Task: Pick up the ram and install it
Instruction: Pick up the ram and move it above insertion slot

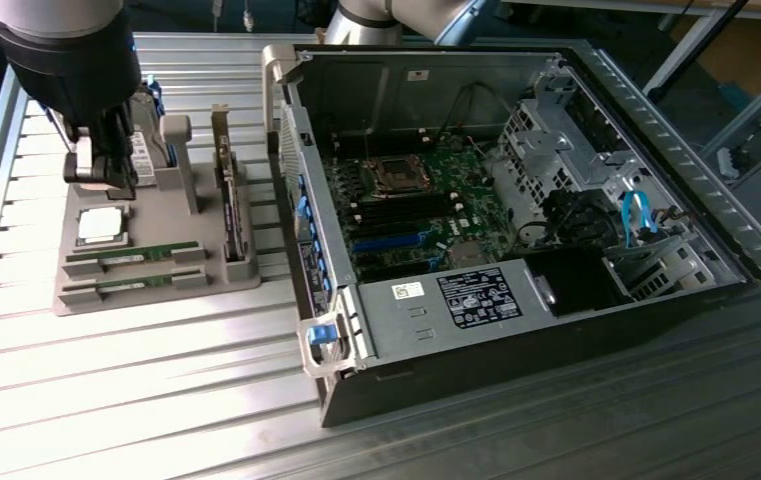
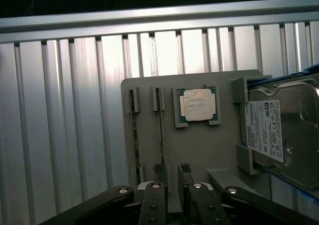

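My gripper (image 2: 172, 174) hangs over the grey moulded tray (image 2: 199, 152). Its two dark fingers (image 2: 185, 171) stand a little apart, with bare tray showing in the gap, so I am pinching nothing.

The ram (image 2: 159, 135), a long, thin green circuit-board stick, stands on edge in its tray slot. Its long axis runs straight away from my fingertips. It lines up with one finger and not with the gap, so I judge that I am slightly off to its side, not astride it. In the exterior view my gripper (image 1: 103, 185) sits over the hard-drive end of the tray, and the ram (image 1: 133, 260) lies nearer the camera, stretched across the picture.

A twin stick (image 2: 135, 135) lies parallel just beside it, on the side away from the square silver processor chip (image 2: 198, 105). That chip rests close on the ram's other flank, so both neighbours crowd the grasp. The boxy silver hard drive (image 2: 279, 130) with its white label stands further off at the tray's edge.

The open black computer case (image 1: 353, 90) waits on the ribbed aluminium table (image 1: 113, 400), towards the exterior view's right, well apart from the ram.
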You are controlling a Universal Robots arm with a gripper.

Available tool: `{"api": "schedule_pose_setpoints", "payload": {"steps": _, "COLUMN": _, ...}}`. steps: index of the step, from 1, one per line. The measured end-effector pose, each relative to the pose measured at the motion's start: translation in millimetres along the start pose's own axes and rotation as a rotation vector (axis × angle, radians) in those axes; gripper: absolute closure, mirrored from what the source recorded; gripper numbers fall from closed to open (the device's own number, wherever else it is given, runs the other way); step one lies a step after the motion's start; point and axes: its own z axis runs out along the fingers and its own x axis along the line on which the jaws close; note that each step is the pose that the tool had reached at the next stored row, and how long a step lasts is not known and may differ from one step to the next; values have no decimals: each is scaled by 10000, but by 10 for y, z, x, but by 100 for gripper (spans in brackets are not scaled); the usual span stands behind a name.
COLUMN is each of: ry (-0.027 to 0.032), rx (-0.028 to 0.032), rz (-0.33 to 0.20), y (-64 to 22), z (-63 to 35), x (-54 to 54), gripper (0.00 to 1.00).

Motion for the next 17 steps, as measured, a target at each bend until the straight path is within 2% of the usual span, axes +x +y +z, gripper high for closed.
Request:
{"api": "schedule_pose_setpoints", "payload": {"steps": 9, "ry": 5, "rx": -3, "rz": -115, "y": -1, "z": 4, "x": 4, "gripper": 76}}
{"api": "schedule_pose_setpoints", "payload": {"steps": 13, "ry": 6, "rx": -4, "rz": -115, "y": -4, "z": 1, "x": 67, "gripper": 76}}
{"api": "schedule_pose_setpoints", "payload": {"steps": 17, "ry": 5, "rx": -3, "rz": -114, "y": -5, "z": -2, "x": 188, "gripper": 76}}
